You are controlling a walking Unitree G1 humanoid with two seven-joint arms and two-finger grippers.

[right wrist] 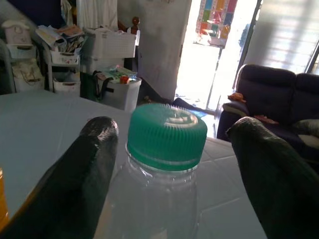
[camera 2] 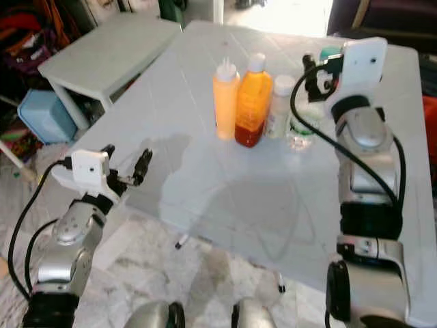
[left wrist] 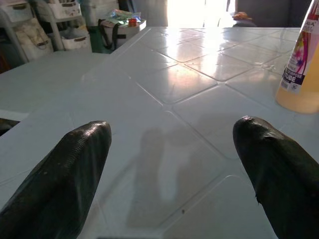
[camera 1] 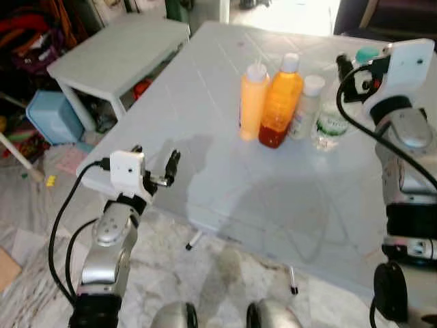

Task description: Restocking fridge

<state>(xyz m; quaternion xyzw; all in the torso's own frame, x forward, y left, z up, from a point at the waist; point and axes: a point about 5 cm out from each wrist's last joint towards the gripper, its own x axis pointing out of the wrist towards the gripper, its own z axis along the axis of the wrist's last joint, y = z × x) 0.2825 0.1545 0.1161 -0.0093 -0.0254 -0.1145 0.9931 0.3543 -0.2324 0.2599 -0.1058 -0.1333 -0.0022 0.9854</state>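
You are looking down on a pale tiled tabletop (camera 1: 225, 184) that carries a tight row of four containers. Taking the tall orange-liquid bottle with the white cap (camera 1: 280, 102) as your landmark: a yellow squeeze bottle with a white nozzle (camera 1: 252, 100) stands touching it on the robot's left, a small pale bottle with a white cap (camera 1: 306, 106) sits just beside it on the robot's right, and a clear plastic water bottle with a green ribbed cap (right wrist: 167, 137) stands beyond that one.

Your right gripper (right wrist: 169, 164) hovers at the neck of the water bottle, one black finger on each side of the green cap, spread apart and not touching it. In the head views the white wrist housing and a black cable cover most of that bottle; you only catch the cap (camera 1: 367, 55) and part of the label.

Your left gripper (camera 1: 156, 165) is well apart from the orange bottle, over the table's near left edge, fingers released and holding nothing. Its wrist camera shows the yellow bottle (left wrist: 303, 64) only as a cropped sliver; its label text is too cut off to read.

A white low bench (camera 1: 116, 51) stands well beyond the left of the bottles, with blurred clutter beside it that you cannot identify.
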